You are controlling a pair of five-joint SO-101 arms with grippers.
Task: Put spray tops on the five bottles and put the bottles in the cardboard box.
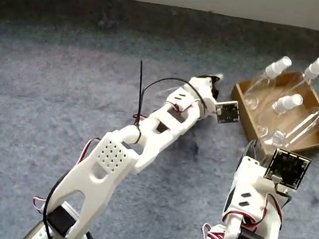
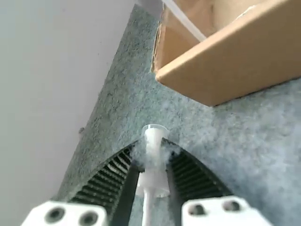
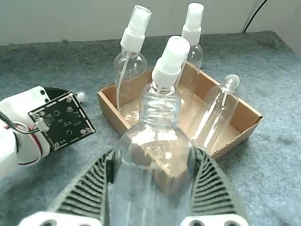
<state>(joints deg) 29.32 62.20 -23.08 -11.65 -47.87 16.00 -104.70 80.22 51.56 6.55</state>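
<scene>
While the left pincer (image 2: 153, 153) clamps a spray top (image 2: 153, 181), the right pincer (image 3: 154, 165) grips a bottle (image 3: 155, 136).

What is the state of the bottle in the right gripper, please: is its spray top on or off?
Off: the neck of the bottle held in the right gripper is bare.

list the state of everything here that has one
left tool: shut on loose spray top
right tool: shut on held bottle
held bottle: spray top off
first boxed bottle: upright, top on
second boxed bottle: upright, top on
third boxed bottle: upright, top on
fourth boxed bottle: leaning, no white top seen
cardboard box: open, four bottles inside
</scene>
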